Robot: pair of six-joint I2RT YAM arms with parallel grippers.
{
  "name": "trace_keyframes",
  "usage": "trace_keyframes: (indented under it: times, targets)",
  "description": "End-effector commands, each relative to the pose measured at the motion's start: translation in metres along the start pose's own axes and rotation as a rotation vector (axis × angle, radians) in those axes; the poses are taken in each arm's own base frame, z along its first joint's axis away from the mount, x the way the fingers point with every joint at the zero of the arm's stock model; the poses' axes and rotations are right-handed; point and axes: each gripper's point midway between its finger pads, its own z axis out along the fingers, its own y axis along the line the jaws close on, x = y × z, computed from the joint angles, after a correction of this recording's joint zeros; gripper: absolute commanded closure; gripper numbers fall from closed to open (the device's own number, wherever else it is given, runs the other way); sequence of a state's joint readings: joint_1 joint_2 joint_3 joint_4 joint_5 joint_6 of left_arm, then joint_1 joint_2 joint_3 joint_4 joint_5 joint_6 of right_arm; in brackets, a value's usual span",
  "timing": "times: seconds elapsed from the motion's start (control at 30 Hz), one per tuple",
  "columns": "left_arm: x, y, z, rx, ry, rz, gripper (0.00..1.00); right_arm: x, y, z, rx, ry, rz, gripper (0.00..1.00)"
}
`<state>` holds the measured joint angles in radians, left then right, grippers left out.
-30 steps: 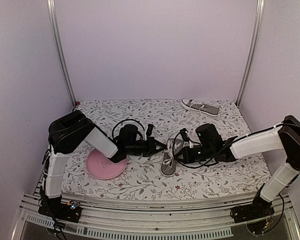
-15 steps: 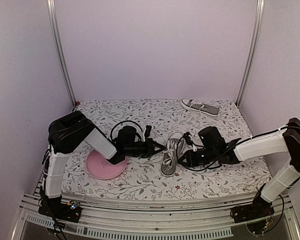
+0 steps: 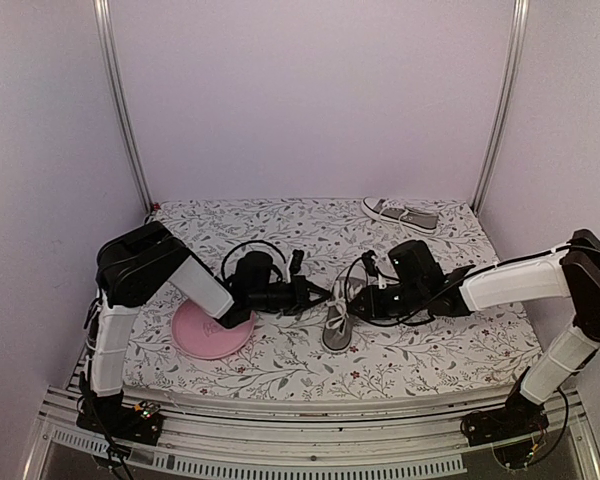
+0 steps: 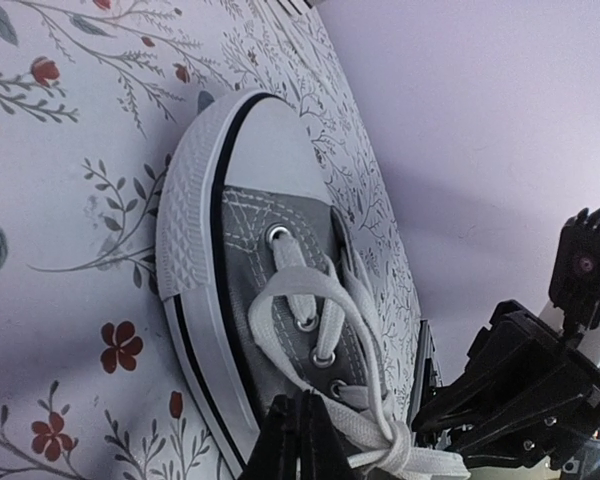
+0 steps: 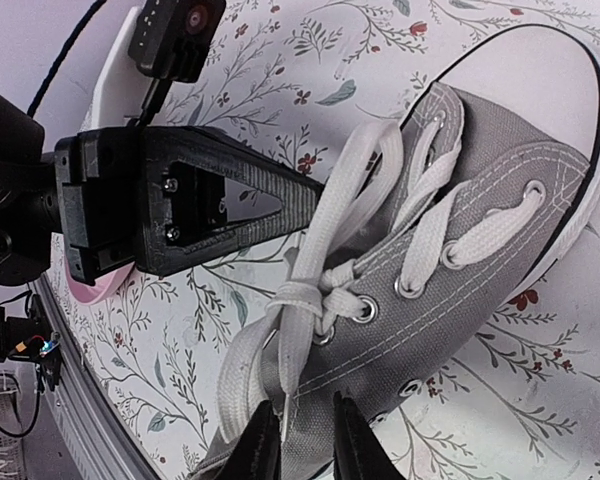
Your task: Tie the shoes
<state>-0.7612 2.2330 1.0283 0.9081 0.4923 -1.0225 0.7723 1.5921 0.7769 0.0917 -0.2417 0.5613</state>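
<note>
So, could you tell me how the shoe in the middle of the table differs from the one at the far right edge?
The middle shoe points its toe toward the back edge, while the far shoe lies crosswise along the back edge. The middle shoe's laces show a knot with a loose loop, while the far shoe's lacing is too small to judge. Both are grey with white rubber edges.
</note>
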Motion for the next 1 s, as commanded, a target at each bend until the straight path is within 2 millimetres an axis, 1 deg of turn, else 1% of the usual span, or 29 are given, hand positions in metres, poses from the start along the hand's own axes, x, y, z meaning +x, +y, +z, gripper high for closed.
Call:
trace_keyframes:
  times: [0.0, 0.1, 0.27, 0.33, 0.37, 0.6, 0.63, 0.7, 0.73, 0.77, 0.97]
  targets:
    - [-0.004, -0.015, 0.003, 0.048, -0.004, 0.027, 1.0, -0.004, 0.008, 0.006, -0.015, 0.006, -0.006, 0.8]
    - [-0.005, -0.016, 0.003, 0.049, -0.005, 0.028, 1.0, -0.003, 0.011, 0.009, -0.021, 0.012, -0.016, 0.8]
    - [-0.004, -0.016, 0.004, 0.05, -0.002, 0.029, 1.0, -0.001, 0.008, 0.015, -0.008, 0.025, -0.021, 0.8]
    - [-0.003, -0.016, 0.004, 0.05, -0.001, 0.028, 1.0, 0.002, 0.006, 0.017, 0.008, 0.034, -0.024, 0.84]
    - [-0.003, -0.016, 0.004, 0.051, -0.002, 0.028, 1.0, 0.002, 0.005, 0.018, 0.014, 0.037, -0.027, 0.85]
    - [-0.003, -0.018, 0.006, 0.055, -0.002, 0.031, 1.0, 0.008, 0.001, 0.024, 0.108, 0.07, -0.082, 0.86]
    - [-0.003, -0.019, 0.006, 0.056, -0.001, 0.032, 1.0, 0.009, -0.001, 0.025, 0.126, 0.074, -0.087, 0.88]
    - [-0.002, -0.019, 0.007, 0.056, 0.0, 0.032, 1.0, 0.012, -0.004, 0.026, 0.166, 0.084, -0.099, 0.94]
    - [-0.002, -0.019, 0.007, 0.055, 0.0, 0.032, 1.0, 0.013, -0.005, 0.025, 0.178, 0.084, -0.099, 0.96]
    - [-0.002, -0.018, 0.007, 0.054, 0.0, 0.032, 1.0, 0.013, -0.006, 0.024, 0.186, 0.081, -0.099, 0.97]
    - [-0.003, -0.012, 0.004, 0.036, -0.011, 0.018, 1.0, 0.015, -0.008, 0.007, 0.203, 0.071, -0.085, 0.98]
